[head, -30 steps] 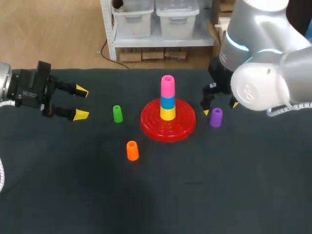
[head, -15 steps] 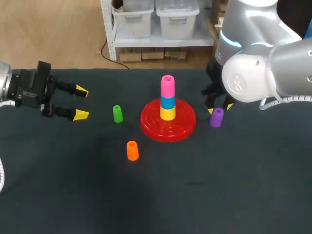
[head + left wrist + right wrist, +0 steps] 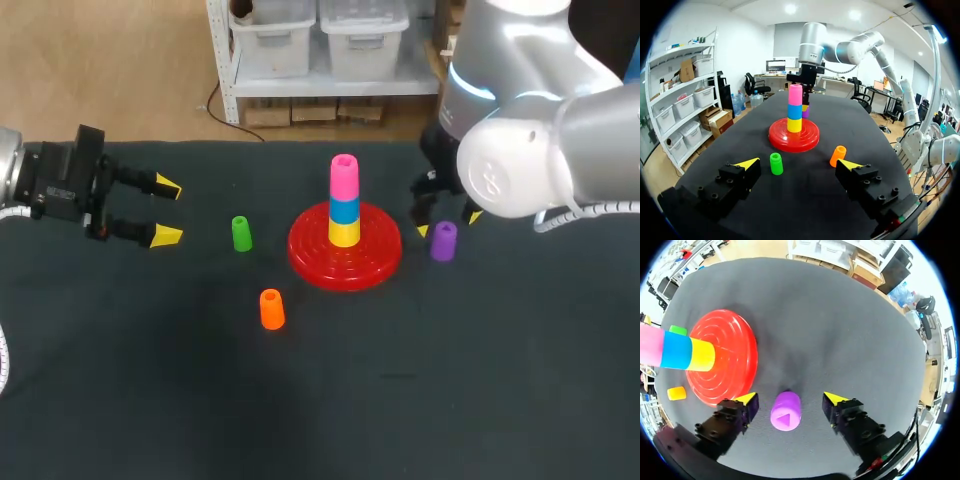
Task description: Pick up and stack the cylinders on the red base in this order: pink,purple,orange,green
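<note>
Right gripper [image 3: 790, 399] is seen wide open over the purple cylinder [image 3: 786, 411], with one yellow tip to each side of it and a gap left on both sides; nothing is held. The cylinder is found upright on the table, just beside the rim of the red base [image 3: 725, 355]. On that base a stack is already built, with the pink cylinder [image 3: 343, 178] at its top, so purple is judged to be the piece now due.

For a clean pick, the descent is best made straight down with the cylinder kept centred, so that neither tip clips its top edge and tips it over. The finger on the base's side should be watched, since the rim lies near it. The fingers are best closed around mid-height and evenly from both sides, so that the piece is not pushed sideways. Once gripped, the piece should be raised well above the pink top before it is carried across, and kept upright so that it can be lowered squarely.

Left gripper [image 3: 166, 211] is seen open and empty, well apart from the base, with the green cylinder [image 3: 241, 233] and the orange cylinder [image 3: 271, 309] untouched on the table.
</note>
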`<action>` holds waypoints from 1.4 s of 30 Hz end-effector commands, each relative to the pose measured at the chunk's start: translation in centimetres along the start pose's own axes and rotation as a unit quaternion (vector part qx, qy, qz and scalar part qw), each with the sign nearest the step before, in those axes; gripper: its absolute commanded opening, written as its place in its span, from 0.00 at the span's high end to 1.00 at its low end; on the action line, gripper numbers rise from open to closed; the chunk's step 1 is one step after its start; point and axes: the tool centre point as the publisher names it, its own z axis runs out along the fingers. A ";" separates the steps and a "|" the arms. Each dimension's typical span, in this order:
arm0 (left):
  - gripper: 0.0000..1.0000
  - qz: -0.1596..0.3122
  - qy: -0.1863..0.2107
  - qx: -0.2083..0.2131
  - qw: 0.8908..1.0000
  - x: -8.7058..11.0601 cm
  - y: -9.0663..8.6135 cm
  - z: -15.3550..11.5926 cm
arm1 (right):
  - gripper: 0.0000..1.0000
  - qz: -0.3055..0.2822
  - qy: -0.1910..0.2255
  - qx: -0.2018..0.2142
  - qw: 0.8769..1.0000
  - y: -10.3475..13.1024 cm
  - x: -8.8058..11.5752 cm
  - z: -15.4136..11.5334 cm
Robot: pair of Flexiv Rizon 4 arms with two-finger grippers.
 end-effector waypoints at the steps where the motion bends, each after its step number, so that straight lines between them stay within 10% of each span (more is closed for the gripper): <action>1: 0.00 0.000 0.001 0.000 1.000 0.0 0.0 0.0 | 0.09 0.000 -0.005 0.003 1.000 0.2 0.4 -0.2; 15: 0.00 0.000 0.001 0.000 1.000 0.0 0.0 0.0 | 0.16 0.004 -0.008 0.008 1.000 0.4 1.3 -0.7; 19: 0.00 0.000 0.001 0.000 1.000 0.0 0.0 0.0 | 0.47 0.004 -0.003 0.006 1.000 0.6 1.4 -0.5; 23: 0.00 0.000 0.001 0.000 1.000 0.0 0.0 0.0 | 0.58 0.002 0.000 0.006 1.000 0.6 1.4 -0.4; 26: 0.00 0.000 0.001 0.000 1.000 0.0 0.0 0.0 | 1.00 0.002 0.002 0.008 1.000 0.6 1.5 -0.5; 35: 0.00 0.000 0.001 0.000 1.000 0.0 0.0 0.0 | 1.00 -0.030 -0.044 0.028 0.998 0.3 -0.3 -5.2; 42: 0.00 0.000 0.001 0.000 1.000 0.0 0.0 0.0 | 1.00 -0.176 -0.071 0.010 0.982 3.1 -5.4 -12.8</action>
